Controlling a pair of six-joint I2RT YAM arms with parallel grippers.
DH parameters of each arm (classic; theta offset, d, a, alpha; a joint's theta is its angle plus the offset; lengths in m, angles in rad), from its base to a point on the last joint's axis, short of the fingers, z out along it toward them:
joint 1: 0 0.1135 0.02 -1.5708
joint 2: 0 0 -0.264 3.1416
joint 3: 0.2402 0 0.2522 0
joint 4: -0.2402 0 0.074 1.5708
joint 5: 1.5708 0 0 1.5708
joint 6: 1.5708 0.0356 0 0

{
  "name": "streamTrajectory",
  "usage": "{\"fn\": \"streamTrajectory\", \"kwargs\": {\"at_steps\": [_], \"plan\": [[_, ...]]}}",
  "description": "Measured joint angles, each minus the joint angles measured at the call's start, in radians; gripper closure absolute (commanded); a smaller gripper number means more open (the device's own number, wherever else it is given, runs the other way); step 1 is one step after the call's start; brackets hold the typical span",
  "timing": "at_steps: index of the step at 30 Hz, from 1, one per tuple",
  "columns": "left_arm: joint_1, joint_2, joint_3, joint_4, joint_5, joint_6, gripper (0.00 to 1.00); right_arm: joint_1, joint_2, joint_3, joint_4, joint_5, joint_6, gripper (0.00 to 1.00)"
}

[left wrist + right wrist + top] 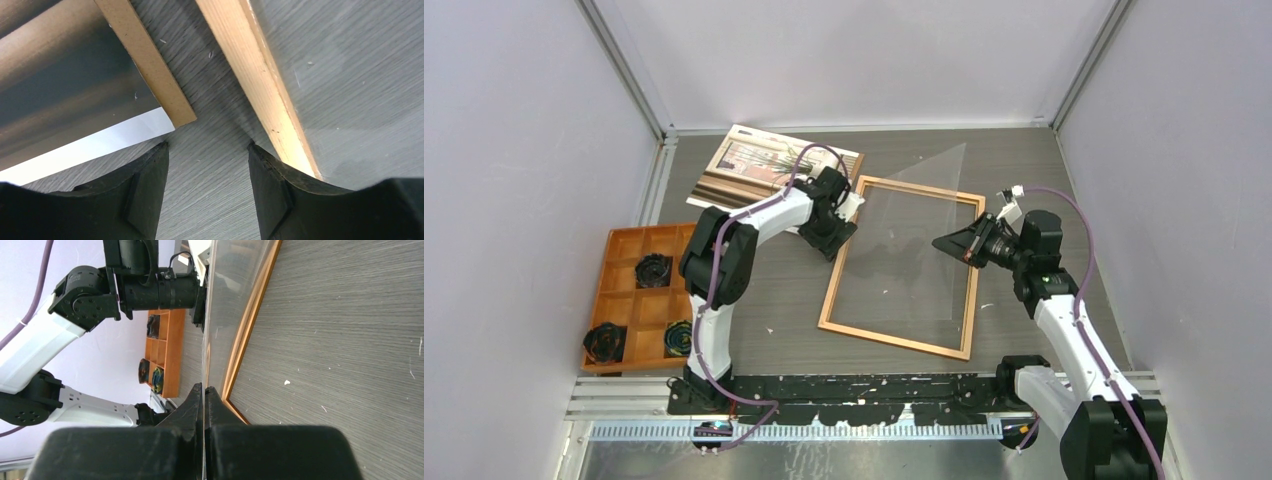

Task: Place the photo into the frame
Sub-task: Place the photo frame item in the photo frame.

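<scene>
The orange-brown wooden frame [833,290] lies flat at the table's middle. My right gripper [944,243] is shut on the right edge of a clear pane [914,220] and holds it tilted up over the frame. The right wrist view shows the jaws [204,387] pinched on the pane [230,290] beside the frame's rail [245,335]. The photo [754,160] lies face up at the back left, on a brown fibreboard back [150,65]. My left gripper [836,240] is open and empty, low over bare table [207,145] between that board and the frame's left rail [260,85].
An orange compartment tray [652,231] with black items [653,270] sits at the left edge of the table. Pale walls close in the left, back and right sides. The arm bases and a metal rail run along the near edge.
</scene>
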Motion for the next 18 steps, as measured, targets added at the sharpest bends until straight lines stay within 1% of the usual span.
{"fn": "streamTrajectory", "kwargs": {"at_steps": [10, 18], "plan": [[-0.005, -0.007, -0.01, 0.008, 0.009, 0.0, 0.39, 0.005, 0.013, 0.0, 0.037, -0.003, 0.033, 0.99], [-0.005, -0.008, -0.01, 0.008, 0.017, -0.003, 0.39, 0.062, 0.013, 0.002, 0.054, 0.019, 0.02, 0.99]]}}
